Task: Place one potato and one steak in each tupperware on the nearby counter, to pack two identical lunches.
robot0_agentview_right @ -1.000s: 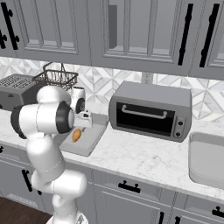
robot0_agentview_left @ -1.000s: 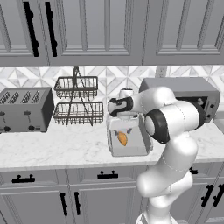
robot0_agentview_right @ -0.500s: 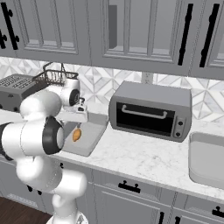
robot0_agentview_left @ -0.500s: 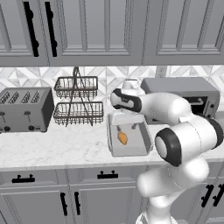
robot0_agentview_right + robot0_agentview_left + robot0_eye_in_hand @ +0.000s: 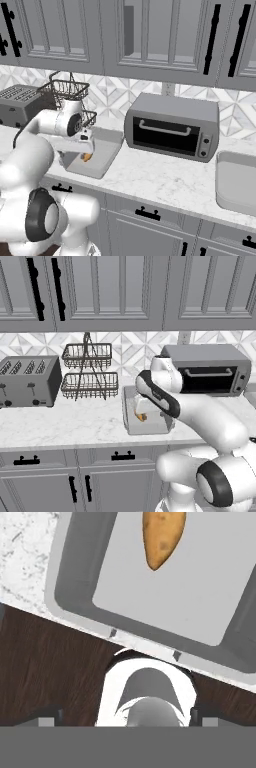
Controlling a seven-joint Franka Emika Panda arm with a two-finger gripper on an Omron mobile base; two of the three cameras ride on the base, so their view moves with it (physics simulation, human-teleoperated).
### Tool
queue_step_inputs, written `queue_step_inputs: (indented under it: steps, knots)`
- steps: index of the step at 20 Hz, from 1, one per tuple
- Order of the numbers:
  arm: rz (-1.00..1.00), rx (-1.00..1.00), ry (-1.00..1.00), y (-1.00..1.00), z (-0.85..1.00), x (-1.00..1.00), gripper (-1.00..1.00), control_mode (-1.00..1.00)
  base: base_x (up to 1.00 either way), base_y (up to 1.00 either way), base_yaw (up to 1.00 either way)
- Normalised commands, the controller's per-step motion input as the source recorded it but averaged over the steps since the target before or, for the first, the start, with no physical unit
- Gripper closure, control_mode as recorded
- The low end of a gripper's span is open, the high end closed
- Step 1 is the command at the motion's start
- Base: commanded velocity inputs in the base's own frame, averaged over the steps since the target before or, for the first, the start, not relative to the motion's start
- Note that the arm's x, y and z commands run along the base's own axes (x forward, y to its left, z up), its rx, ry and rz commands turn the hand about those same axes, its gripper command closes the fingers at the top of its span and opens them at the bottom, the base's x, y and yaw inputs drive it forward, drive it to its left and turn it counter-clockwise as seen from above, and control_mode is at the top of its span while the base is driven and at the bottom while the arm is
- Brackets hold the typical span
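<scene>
One orange-tan oval potato (image 5: 162,537) lies in the shallow grey rectangular tupperware (image 5: 131,427); the jaws stand apart and empty, so a steak likely comes next.

Glossy white arm (image 5: 210,421), rounded links, dark joints

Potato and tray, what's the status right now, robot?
Gripper open, holding nothing. Potato lying in the tupperware, no steak with it. Nothing in the way.

A kitchen: marble counter (image 5: 60,423), grey cabinets (image 5: 100,291), toaster (image 5: 27,381), toaster oven (image 5: 172,126).
</scene>
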Motion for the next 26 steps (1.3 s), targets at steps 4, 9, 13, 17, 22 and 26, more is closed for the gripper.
queue_step_inputs:
  steps: [4, 9, 13, 17, 22, 26]
  knots:
    - [0.0, 0.0, -0.08, -0.41, 0.68, -0.55, -1.0, -1.0, 0.0, 0.0, 0.0]
    - [0.0, 0.0, -0.1, -0.65, 0.59, -0.73, -1.0, -1.0, 0.0, 0.0, 0.0]
    - [0.0, 0.0, -0.1, -0.19, 0.44, -0.99, -1.0, -1.0, 0.0, 0.0, 0.0]
    - [0.0, 0.0, -0.06, 0.0, 0.29, -0.82, -1.0, -1.0, 0.0, 0.0, 0.0]
    - [0.0, 0.0, 0.0, 0.0, 0.0, -0.03, -1.0, -1.0, 0.0, 0.0, 0.0]
    - [0.0, 0.0, 0.0, 0.0, 0.0, -0.04, -1.0, 1.0, -0.15, 0.01, 0.0]
